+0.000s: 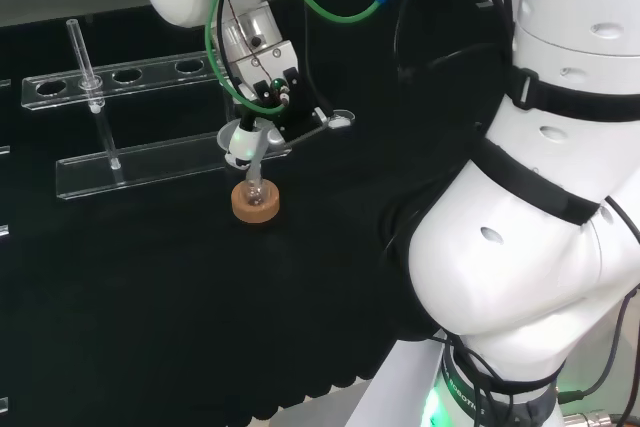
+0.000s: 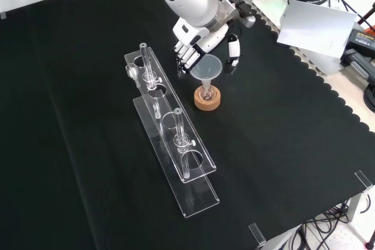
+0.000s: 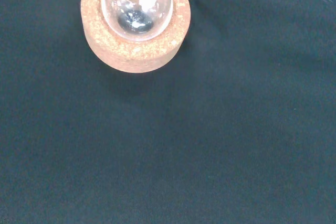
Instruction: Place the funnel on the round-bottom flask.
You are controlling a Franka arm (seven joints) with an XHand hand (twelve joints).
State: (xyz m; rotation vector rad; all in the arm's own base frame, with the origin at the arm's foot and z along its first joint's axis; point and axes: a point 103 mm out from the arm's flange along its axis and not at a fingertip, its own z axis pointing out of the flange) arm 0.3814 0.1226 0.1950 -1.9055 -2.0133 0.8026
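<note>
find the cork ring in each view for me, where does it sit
Head view: the cork ring lies left of centre on the black cloth, just below the hand.
Front view: it lies a little above centre, right of the clear rack, below the funnel.
Wrist view: it sits at the picture's upper left.
Shared landmark: the round-bottom flask standing in the ring.

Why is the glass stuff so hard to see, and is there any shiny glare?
In the front view, the clear funnel looks pale grey against the black cloth. In the wrist view, light glints inside the round flask on its cork ring.
</note>
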